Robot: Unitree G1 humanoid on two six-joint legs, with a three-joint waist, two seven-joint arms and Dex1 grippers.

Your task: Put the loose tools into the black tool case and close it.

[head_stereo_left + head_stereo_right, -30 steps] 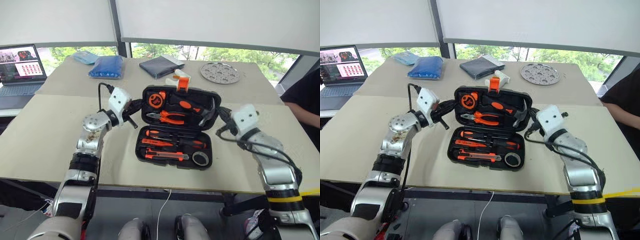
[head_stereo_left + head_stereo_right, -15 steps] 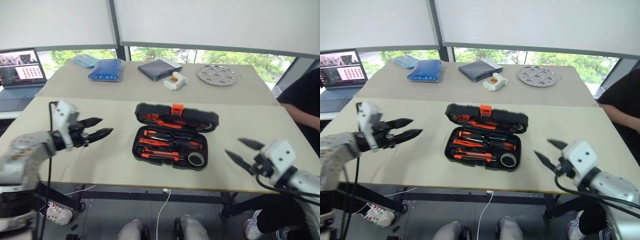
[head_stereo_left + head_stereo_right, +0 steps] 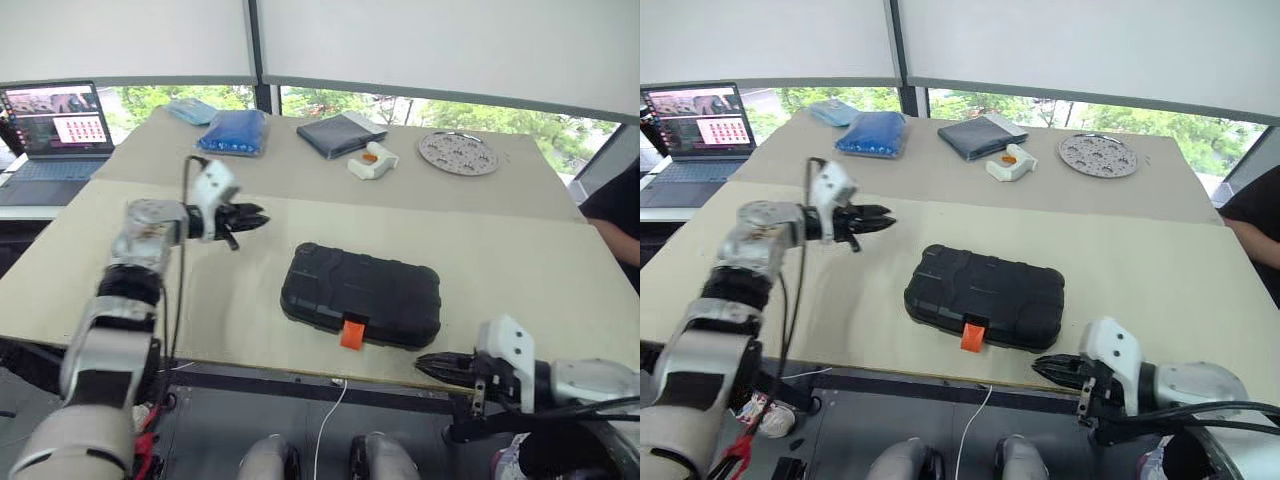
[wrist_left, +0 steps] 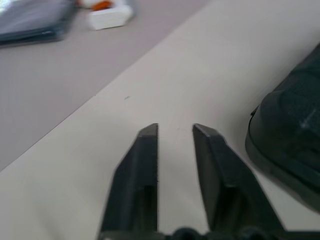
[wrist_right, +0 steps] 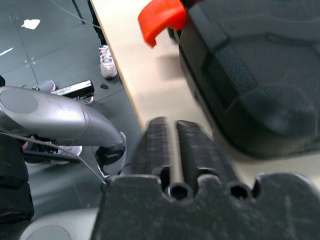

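Black tool case (image 3: 361, 295): lid now down, near table's (image 3: 520, 260) front edge, orange latch (image 3: 351, 333) unfastened | left gripper (image 3: 256, 217) slightly parted, right gripper (image 3: 425, 363) clenched, both empty, withdrawn | task: latching likely remains.

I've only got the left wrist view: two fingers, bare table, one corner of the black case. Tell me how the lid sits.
Observer: The black case is closed, with its lid down flat.
Operator: Give me the latch.
Observer: The orange latch sticks out from the case's near edge; it doesn't look snapped down.
Operator: Now the other arm.
Observer: The right gripper is shut on nothing at the table's front edge, right of the latch, not touching the case.
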